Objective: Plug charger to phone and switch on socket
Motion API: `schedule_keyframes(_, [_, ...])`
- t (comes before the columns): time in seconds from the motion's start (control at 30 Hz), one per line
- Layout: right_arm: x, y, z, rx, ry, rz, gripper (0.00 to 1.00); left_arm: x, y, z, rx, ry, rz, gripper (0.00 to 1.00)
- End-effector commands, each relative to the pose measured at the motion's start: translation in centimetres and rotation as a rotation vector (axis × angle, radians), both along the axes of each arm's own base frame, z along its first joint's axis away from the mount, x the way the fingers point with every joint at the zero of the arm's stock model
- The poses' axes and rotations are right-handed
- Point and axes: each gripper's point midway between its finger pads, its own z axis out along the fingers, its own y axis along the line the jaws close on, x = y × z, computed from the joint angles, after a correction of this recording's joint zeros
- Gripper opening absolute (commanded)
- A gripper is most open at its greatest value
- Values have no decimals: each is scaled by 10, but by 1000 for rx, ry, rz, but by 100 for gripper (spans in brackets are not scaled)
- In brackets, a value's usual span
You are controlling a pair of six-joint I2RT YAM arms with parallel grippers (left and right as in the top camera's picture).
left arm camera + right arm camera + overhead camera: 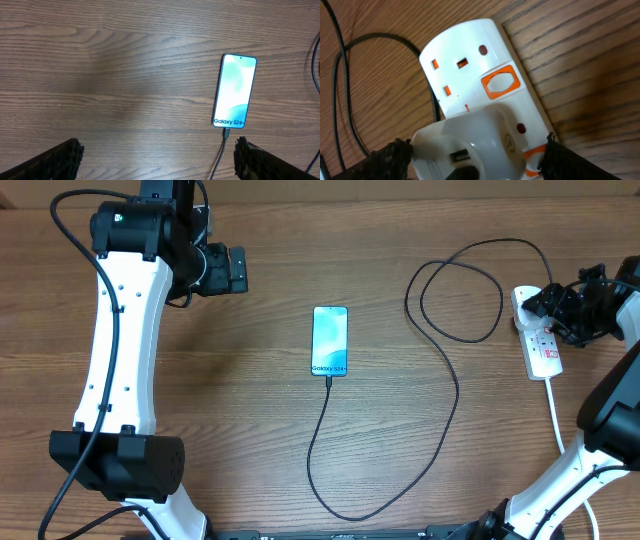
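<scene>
We are poising the wide-spread right gripper (477, 157) over the narrow white power strip (465, 50) — its fingers astride the white plug adapter — with the left gripper (160, 160) hanging wide open.

Bare tabletop (240, 380) lies unobstructed between the left arm (125, 340) and the phone (330, 340), and also on the phone's far side. To the right, passage is crossed by the charger cable (457, 385), looped from the phone's near end toward the near edge, then coiled just beside the power strip (545, 358). The strip's far end is crowded by a white plug adapter (470, 145) and the right gripper (545, 308), its fingers spread.
</scene>
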Motion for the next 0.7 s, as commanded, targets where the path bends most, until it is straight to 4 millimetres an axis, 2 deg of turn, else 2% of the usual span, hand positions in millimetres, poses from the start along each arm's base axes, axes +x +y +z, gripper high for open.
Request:
schedule_keyframes(0.0, [-4,15,-12,60,31,9,86,2,-3,-2,10,-2,-18,100])
schedule_keyframes(0.27, [-4,15,-12,60,32,9,82,2,-3,-2,10,-2,-18,100])
schedule_keyframes(0.37, [-5,15,-12,61,34,9,75,2,-3,-2,10,-2,-18,100])
schedule_keyframes(0.5, [-7,16,-13,66,42,9,71,2,-3,-2,10,-2,-18,100])
schedule_keyframes(0.67, [-7,16,-13,67,46,9,71,2,-3,-2,10,-2,-18,100])
